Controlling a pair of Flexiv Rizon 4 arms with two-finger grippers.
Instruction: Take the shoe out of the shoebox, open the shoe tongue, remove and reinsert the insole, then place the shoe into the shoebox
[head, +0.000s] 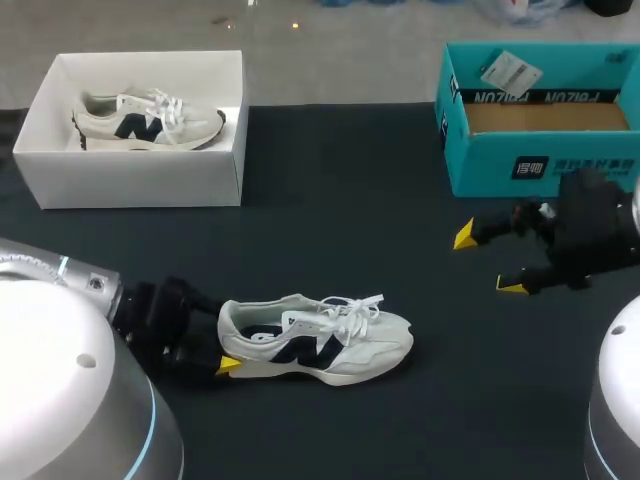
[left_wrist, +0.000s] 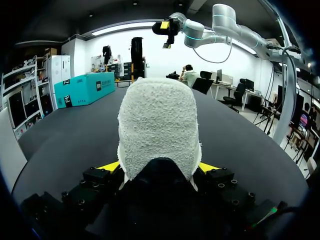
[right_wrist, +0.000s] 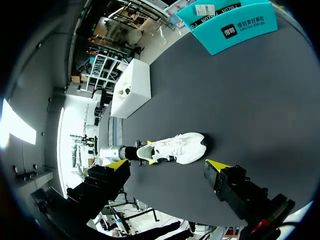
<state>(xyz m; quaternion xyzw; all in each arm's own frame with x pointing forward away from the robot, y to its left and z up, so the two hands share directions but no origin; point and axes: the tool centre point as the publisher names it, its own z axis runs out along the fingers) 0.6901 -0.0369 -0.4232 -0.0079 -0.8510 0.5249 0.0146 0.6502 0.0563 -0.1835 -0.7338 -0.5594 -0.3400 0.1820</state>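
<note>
A white sneaker (head: 330, 345) with a dark side logo stands upright on the black table, toe to the right. My left gripper (head: 228, 347) sits at its heel, one finger on each side, shut on it. The left wrist view shows the heel's fuzzy outer back filling the space between the yellow fingertips (left_wrist: 107, 166). My right gripper (head: 490, 260) hangs open and empty above the table to the right, well apart from the shoe. From the right wrist view the sneaker (right_wrist: 177, 147) lies ahead of that gripper (right_wrist: 167, 165).
A white shoebox (head: 130, 180) at the back left holds a second matching sneaker (head: 150, 118). An open teal box (head: 540, 160) stands at the back right, just behind my right gripper. Bare black table lies between the boxes and the shoe.
</note>
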